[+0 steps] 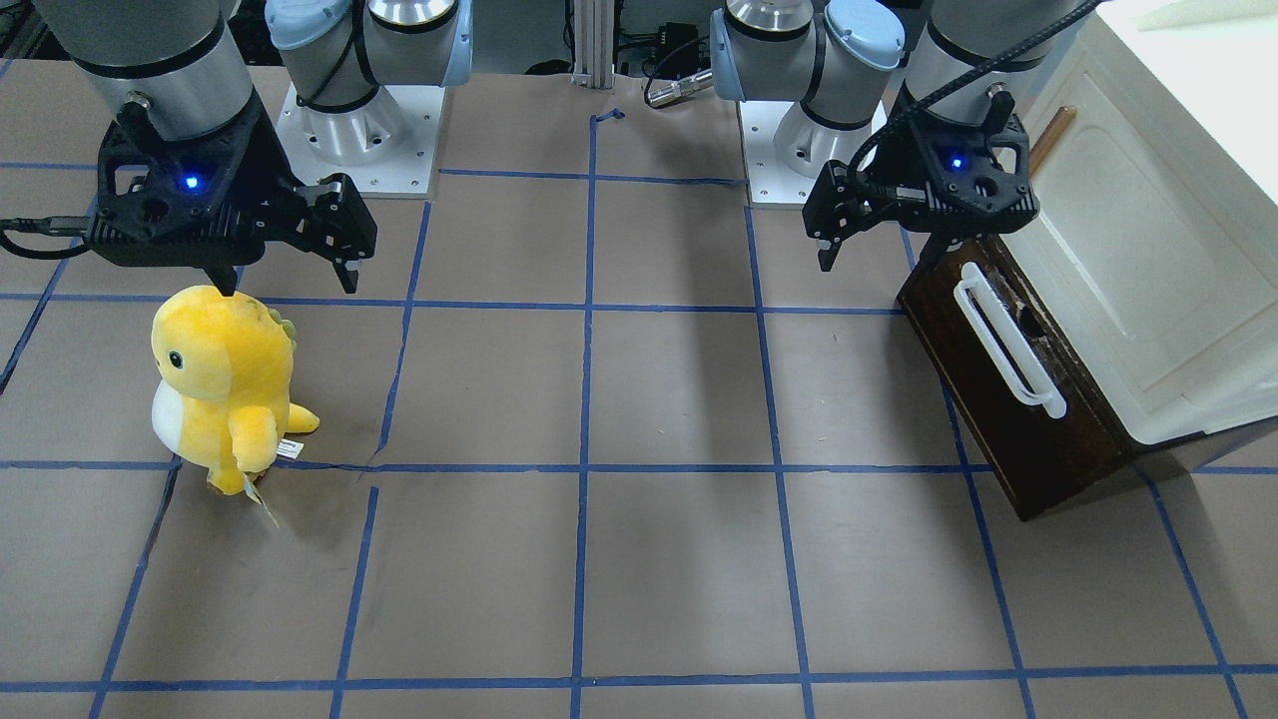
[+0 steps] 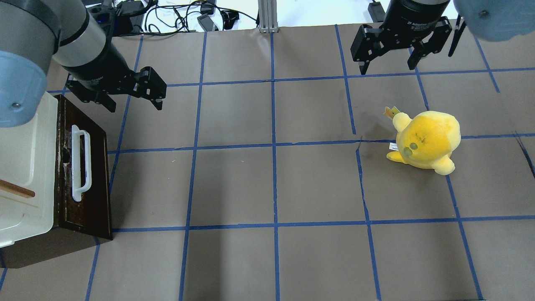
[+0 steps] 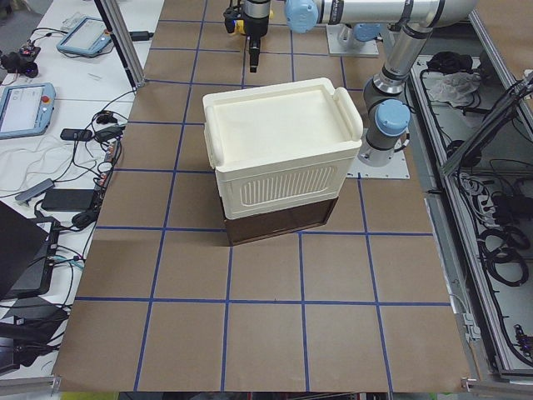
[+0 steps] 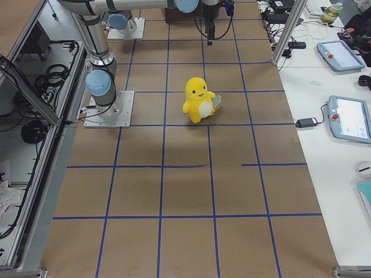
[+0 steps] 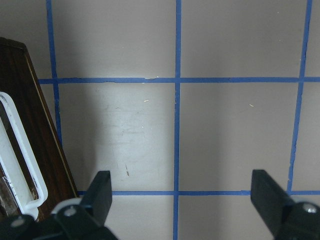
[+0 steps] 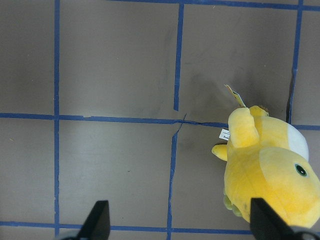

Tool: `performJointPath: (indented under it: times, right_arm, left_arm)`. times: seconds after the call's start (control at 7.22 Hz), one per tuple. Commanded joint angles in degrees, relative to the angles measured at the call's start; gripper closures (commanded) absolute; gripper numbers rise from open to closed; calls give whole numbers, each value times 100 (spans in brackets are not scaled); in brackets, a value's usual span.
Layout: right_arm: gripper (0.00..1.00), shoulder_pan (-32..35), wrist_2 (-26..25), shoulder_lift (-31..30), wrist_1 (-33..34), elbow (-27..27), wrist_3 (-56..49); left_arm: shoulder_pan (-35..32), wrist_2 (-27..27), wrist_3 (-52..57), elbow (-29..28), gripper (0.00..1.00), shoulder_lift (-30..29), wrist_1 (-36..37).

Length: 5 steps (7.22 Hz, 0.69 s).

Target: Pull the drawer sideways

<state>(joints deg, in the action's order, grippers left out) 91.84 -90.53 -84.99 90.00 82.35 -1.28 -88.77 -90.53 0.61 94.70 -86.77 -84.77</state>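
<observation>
I'm not on the drawer yet. It's sitting at my left end of the counter, tucked under the cream cabinet, and nothing is touching its white bar handle. By my reckoning the whole sideways pull is left to do. My left fingers are hanging spread wide and empty, pointing down just off one end of the drawer front. My right fingers are hovering well apart from it, also spread and empty, near the yellow plush toy.
</observation>
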Motion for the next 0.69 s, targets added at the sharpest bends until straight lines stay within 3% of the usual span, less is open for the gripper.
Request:
performJointPath:
  times: [0.0, 0.55]
  right_arm:
    - [0, 0, -8, 0, 0, 0, 5]
    - [0, 0, 0, 0, 0, 0, 5]
  left_arm:
    - [-9, 18, 0, 22, 0, -6, -126]
    - [9, 27, 0, 31, 0, -76, -110]
